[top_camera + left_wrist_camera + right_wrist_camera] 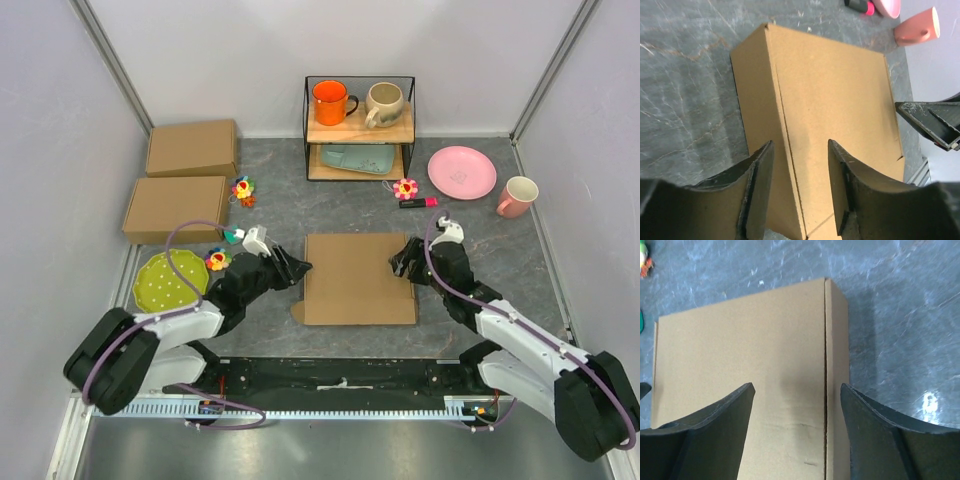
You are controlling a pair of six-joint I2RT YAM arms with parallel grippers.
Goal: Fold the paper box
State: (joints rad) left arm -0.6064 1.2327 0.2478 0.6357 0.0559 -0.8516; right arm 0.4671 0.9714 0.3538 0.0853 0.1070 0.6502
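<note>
rack (350,133) w/ orange mug (330,102), beige mug (384,103) | pink plate (461,172) | pink mug (517,196) | grn plate (170,282)

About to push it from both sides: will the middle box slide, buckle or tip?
Probably light and fairly stiff: the paper box is plain brown cardboard. Likely slides rather than tips, being low and wide on the smooth table. Its side seam may give.

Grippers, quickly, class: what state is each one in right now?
Left gripper: open, holding nothing, at the left edge of the paper box.
Right gripper: open, holding nothing, at its right edge.
</note>
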